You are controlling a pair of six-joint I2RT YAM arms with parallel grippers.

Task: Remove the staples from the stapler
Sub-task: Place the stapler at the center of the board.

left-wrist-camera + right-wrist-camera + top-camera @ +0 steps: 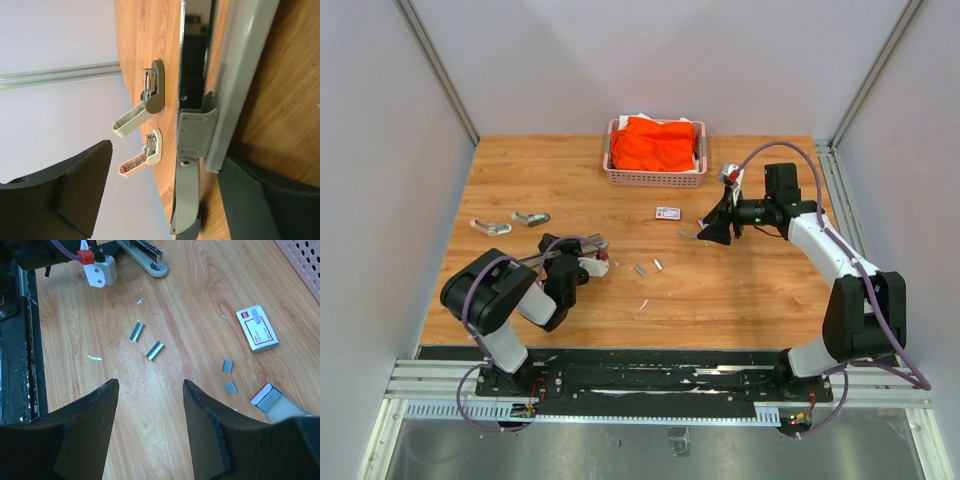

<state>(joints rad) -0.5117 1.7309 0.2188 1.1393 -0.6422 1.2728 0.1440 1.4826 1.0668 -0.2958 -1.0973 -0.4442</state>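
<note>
Staples [155,350] loose on table [190,295] | left gripper [165,160] parted (stapler [187,200] between jaws) | right gripper [150,390] open, empty

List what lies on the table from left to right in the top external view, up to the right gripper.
A pinkish stapler → grey stapler → third stapler → staple strip → white box → right gripper.

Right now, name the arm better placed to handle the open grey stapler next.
Left. The grey stapler lies inside the open left gripper; the right gripper hovers open above loose staples, apart from that stapler.
</note>
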